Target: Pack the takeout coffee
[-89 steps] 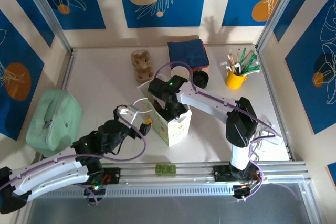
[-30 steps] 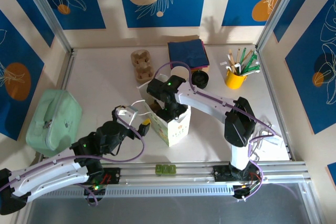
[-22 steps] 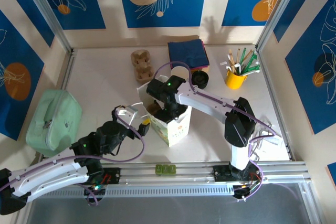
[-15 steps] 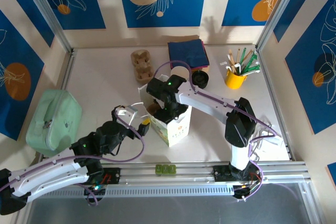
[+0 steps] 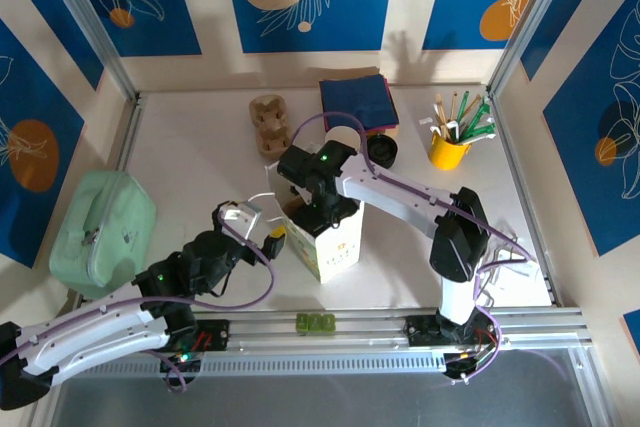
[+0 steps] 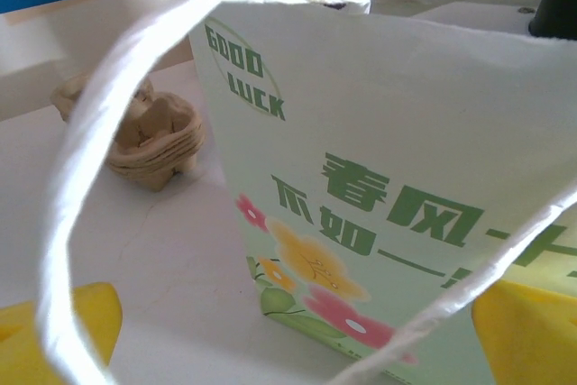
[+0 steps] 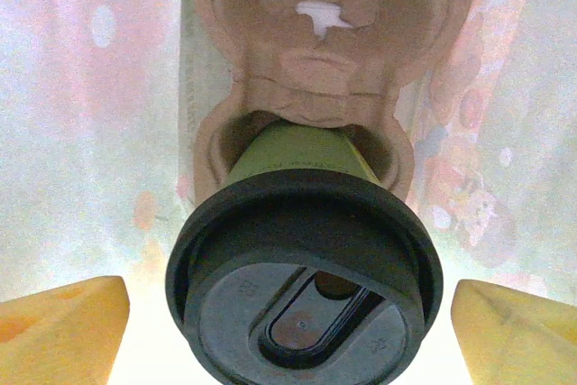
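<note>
**Top external view.** A printed paper bag (image 5: 325, 237) is shown upright on the bench (image 5: 190, 167), between the two arms. The right arm is bent down into the bag's open mouth. The left claw (image 5: 262, 230) is held just beside the bag's left face. A stack of pulp cup carriers (image 5: 270, 123) is seen farther back.

**Right wrist view.** The takeout coffee (image 7: 302, 286) is seen from above inside the bag. It is capped with its black lid and seated in the nearer pocket of a pulp carrier (image 7: 306, 69). The right claw (image 7: 288, 326) is released. Its yellow fingertips (image 7: 63, 322) are spread to either side of the lid and kept clear of it.

**Left wrist view.** The left claw (image 6: 288, 340) is likewise released, with its jaws wide. The bag's white twisted handle (image 6: 81, 160) is looped across the gap between them. Whether the handle is touched cannot be told.
</note>
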Available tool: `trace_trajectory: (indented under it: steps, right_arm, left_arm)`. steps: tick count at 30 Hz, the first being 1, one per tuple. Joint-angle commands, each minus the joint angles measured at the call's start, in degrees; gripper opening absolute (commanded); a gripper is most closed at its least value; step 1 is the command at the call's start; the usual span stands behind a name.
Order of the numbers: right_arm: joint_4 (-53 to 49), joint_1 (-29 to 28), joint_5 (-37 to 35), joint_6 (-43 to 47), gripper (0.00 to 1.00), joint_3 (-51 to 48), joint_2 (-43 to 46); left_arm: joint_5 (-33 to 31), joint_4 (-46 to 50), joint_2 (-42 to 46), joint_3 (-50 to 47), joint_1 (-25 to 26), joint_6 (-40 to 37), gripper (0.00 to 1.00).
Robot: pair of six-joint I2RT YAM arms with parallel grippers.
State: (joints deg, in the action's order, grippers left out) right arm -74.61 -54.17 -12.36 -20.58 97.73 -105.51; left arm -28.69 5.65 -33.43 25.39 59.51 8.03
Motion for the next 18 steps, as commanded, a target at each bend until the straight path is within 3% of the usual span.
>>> trace_trajectory:
  steps: [1, 18]
  right_arm:
    - [-1.6, -0.4, -0.7, -0.2, 0.92, 2.0, 1.9]
    - [-2.5, -0.3, -1.6, 0.4, 0.91, 4.7, 2.5]
  left_arm:
    - [-1.1, 0.3, 0.3, -0.2, 0.3, -0.1, 0.99]
    - [-1.5, 0.2, 0.5, -0.3, 0.2, -0.7, 0.99]
